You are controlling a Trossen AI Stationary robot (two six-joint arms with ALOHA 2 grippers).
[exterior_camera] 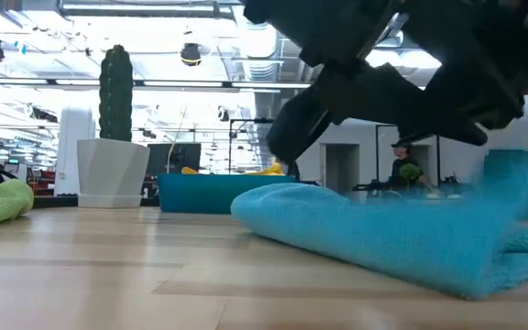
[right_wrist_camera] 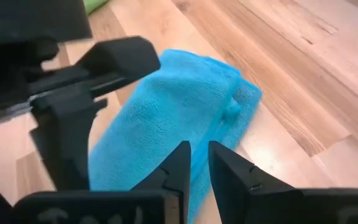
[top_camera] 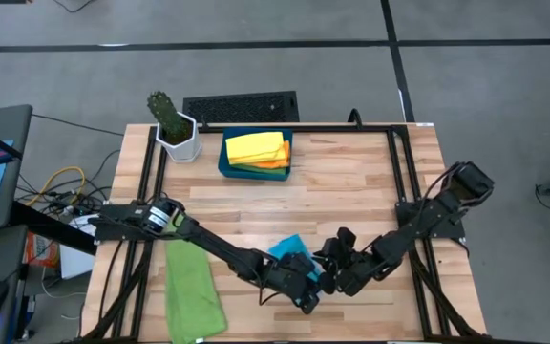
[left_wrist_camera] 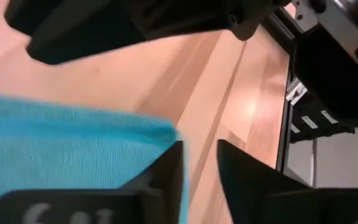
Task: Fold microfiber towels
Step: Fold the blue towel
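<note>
If the left gripper lifts now, the blue towel could flop open. It lies in a soft, puffy fold, and nothing is pressing it flat. One left finger sits right at the towel's edge. If that finger moves away sideways, it could catch the edge and pull the fold crooked.

The two grippers are also very near each other over the same towel. They could bump if both move at once.

The left gripper's fingers are a little apart. Bare wood shows between them, so they pinch nothing. The right gripper also has a thin gap between its fingers, and I see no cloth pinched in it.

The towel lies on the table right under both grippers. Most of it is just in front of the right gripper's tips and beside the left gripper. It looks longer than it is wide. Its long way runs from the right gripper's tips out ahead of them, on a slant. The far end looks a bit bunched. From the left gripper, one straight edge runs off to the side of its fingers.
</note>
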